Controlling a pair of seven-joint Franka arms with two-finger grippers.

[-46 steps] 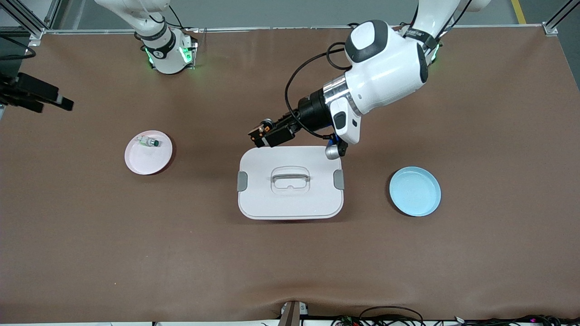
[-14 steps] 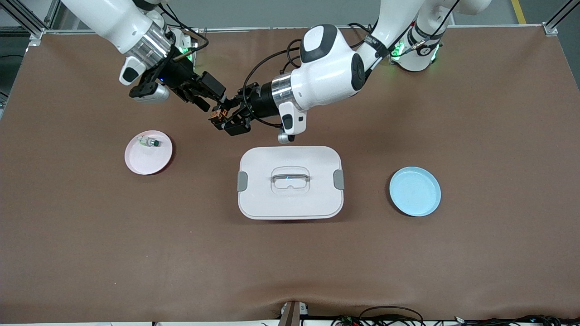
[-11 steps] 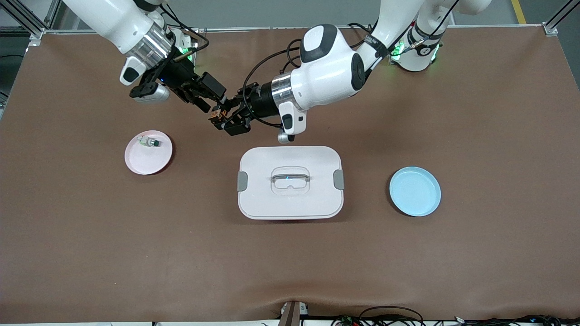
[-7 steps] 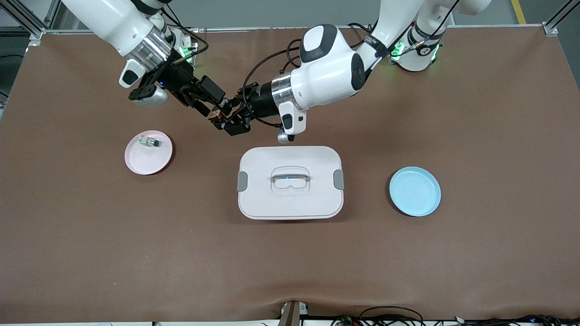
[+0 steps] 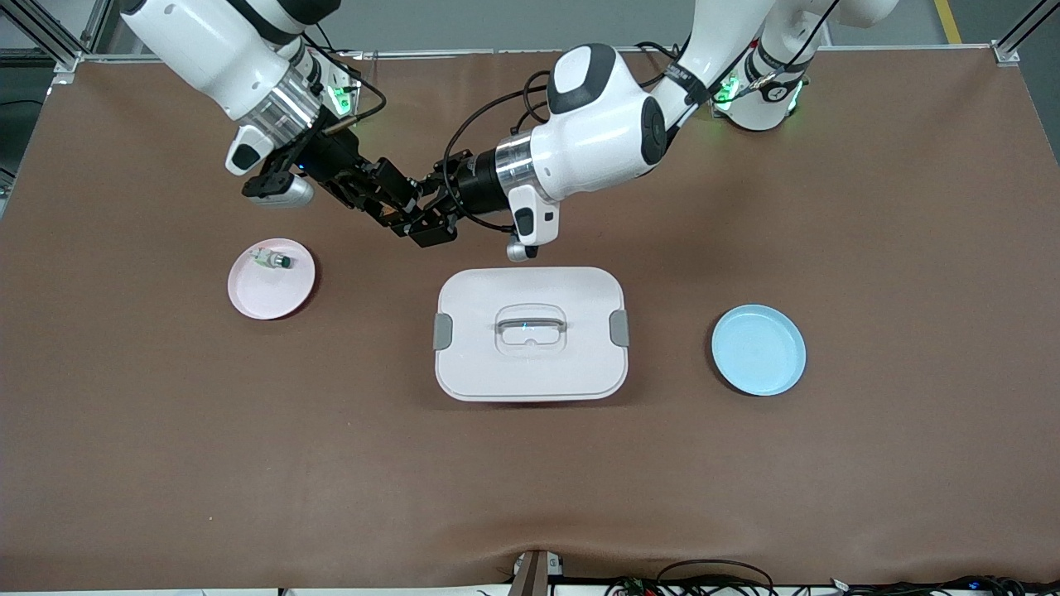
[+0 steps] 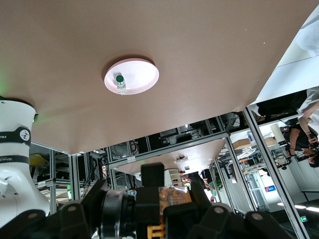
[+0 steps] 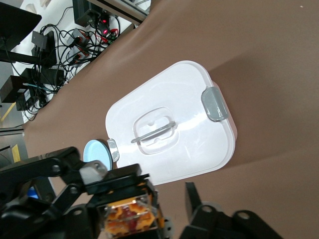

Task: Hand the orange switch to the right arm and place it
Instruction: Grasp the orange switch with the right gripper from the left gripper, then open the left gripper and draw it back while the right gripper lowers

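Left gripper (image 5: pixel 411 225): clamped on orange switch (image 7: pixel 130 219), above table.
Right gripper (image 5: pixel 396 207): fingers spread around switch.
Table (image 5: pixel 869 207): brown mat.
Writing: none legible.

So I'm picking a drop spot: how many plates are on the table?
2. The pink plate lies toward the right arm's end, with a small green-tipped piece on it. The blue plate lies toward the left arm's end, beside the white lidded box.

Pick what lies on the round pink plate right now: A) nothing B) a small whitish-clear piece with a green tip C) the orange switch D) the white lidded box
B: the round pink plate holds only the small whitish-clear piece with a green tip, also seen in the left wrist view.
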